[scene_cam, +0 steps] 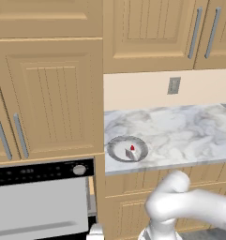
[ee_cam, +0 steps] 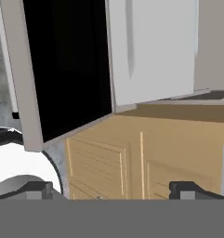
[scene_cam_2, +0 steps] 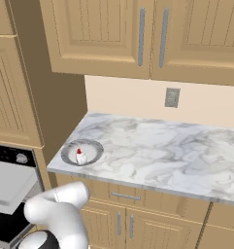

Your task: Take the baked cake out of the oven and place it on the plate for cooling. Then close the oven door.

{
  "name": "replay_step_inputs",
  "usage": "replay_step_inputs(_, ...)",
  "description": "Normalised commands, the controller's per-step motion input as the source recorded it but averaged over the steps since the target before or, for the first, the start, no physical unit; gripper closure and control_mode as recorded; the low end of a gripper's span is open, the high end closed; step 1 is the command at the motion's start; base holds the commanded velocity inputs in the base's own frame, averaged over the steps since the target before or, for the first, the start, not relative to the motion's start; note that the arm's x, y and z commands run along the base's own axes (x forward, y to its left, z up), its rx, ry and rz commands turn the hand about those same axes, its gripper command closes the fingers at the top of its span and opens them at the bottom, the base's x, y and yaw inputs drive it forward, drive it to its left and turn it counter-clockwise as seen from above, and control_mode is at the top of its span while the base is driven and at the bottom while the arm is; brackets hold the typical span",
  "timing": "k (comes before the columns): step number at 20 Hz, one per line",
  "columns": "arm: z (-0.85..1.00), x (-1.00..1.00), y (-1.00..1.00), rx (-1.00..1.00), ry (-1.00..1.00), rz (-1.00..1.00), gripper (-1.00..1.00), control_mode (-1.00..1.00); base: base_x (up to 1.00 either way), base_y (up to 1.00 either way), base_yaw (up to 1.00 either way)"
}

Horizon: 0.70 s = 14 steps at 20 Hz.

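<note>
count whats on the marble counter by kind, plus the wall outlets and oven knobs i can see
plate: 1
cake slice, on the plate: 1
wall outlet: 1
oven knob: 1
total: 4

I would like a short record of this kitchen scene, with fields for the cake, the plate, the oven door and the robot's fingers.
cake: the baked cake sits on the plate, red topping up
plate: the plate rests on the marble counter, near its left end beside the tall cabinet
oven door: the oven door is partly open, the grey rack showing below the black control panel
fingers: the fingers stand wide apart in the hand view, holding nothing
task left: closing the door
</note>
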Motion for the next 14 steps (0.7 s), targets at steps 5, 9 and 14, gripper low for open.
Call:
replay_step_inputs(5, -0.17, 0.16, 0.57, 0.00, -0.05, 0.00, -1.00, -1.00, 0.00, 0.00, 0.00)
replay_step_inputs(9, -0.03, 0.14, 0.30, 0.00, -0.05, 0.00, -1.00, -1.00, 0.00, 0.00, 0.00)
replay_step_inputs(14, 0.00, 0.17, 0.23, 0.00, -0.01, 0.00, -1.00, -1.00, 0.00, 0.00, 0.00)
